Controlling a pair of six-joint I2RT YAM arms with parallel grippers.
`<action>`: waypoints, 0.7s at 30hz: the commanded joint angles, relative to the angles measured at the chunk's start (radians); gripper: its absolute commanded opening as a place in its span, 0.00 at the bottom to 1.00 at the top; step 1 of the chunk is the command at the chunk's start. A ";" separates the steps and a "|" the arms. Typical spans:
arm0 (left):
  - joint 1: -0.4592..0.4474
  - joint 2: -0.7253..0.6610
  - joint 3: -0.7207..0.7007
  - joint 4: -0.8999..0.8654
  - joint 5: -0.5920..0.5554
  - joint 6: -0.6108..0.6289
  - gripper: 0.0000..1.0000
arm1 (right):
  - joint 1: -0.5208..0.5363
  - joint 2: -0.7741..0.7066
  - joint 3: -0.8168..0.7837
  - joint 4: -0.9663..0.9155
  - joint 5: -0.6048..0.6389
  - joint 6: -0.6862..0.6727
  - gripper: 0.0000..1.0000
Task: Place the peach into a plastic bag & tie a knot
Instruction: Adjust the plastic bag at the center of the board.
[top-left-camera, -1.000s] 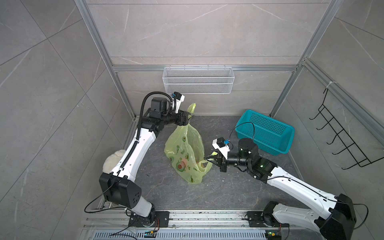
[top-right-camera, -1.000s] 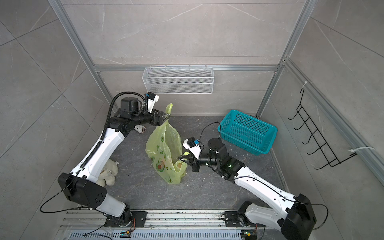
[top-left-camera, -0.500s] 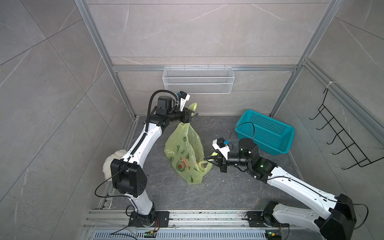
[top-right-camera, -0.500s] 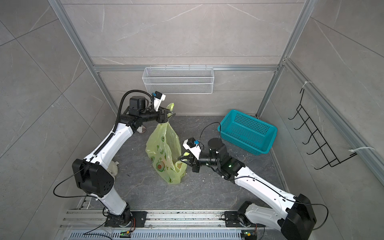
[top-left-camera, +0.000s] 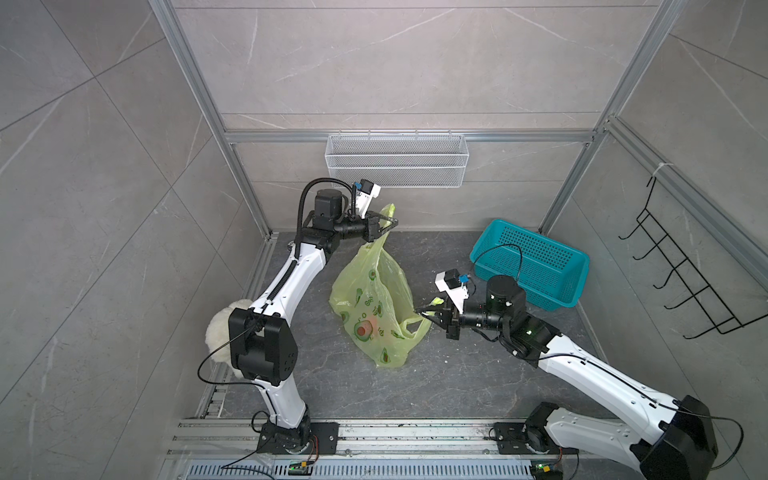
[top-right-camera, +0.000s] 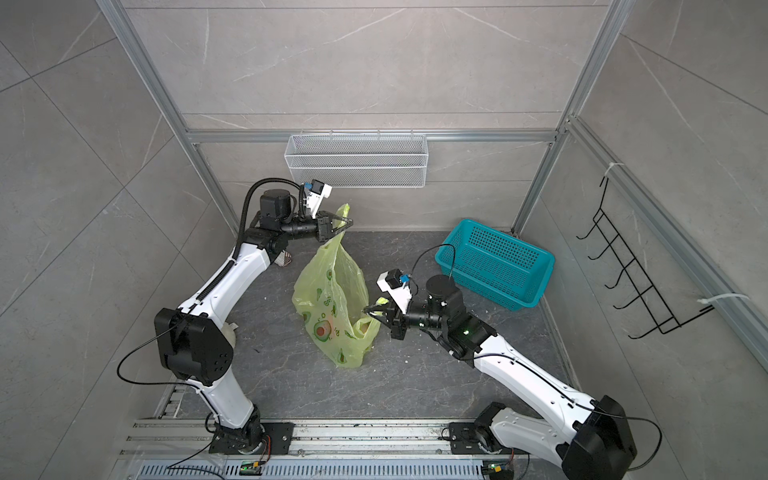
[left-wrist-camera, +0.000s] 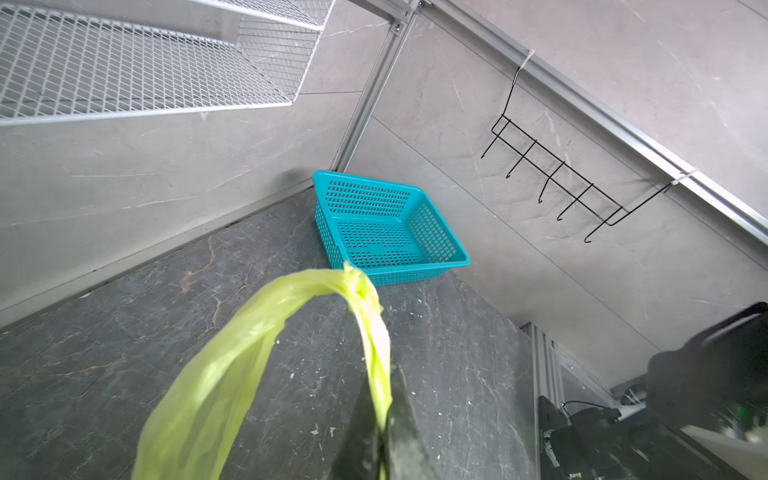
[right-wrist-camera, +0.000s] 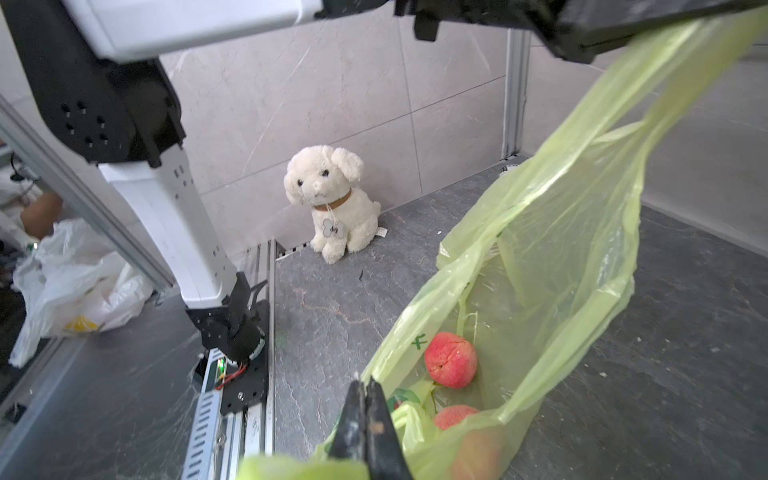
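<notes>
Thin, crinkly yellow-green plastic bag (top-left-camera: 374, 299) hangs below the left claw (top-left-camera: 387, 225), which pinches 1 handle loop (left-wrist-camera: 365, 316); the right claw (top-left-camera: 424, 312) pinches the other. Probably light and slippery, so grip bunched straps. A red peach (right-wrist-camera: 451, 359) lies inside.

Left fingers (top-left-camera: 392, 223) hold the plastic bag (top-left-camera: 374, 299) up by a handle; right fingers (top-left-camera: 428, 314) pinch it lower.

Yellow-green plastic bag (top-left-camera: 376, 299) stands stretched open, unknotted, red peach (right-wrist-camera: 451, 359) inside.

The held-up plastic bag (top-left-camera: 376, 291) blocks the middle of the table (top-left-camera: 457, 386). The near strip lies open (teal basket (top-left-camera: 534, 259) fills a far corner).
</notes>
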 joint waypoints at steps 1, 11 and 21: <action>0.003 -0.110 -0.069 0.090 0.049 -0.052 0.00 | -0.061 -0.023 -0.021 0.095 -0.042 0.121 0.00; 0.002 -0.343 -0.225 0.045 -0.213 0.012 0.07 | -0.108 -0.092 -0.071 0.172 -0.065 0.170 0.00; -0.037 -0.589 -0.532 0.260 -0.384 -0.059 0.01 | -0.254 -0.182 -0.059 0.040 0.172 0.261 0.00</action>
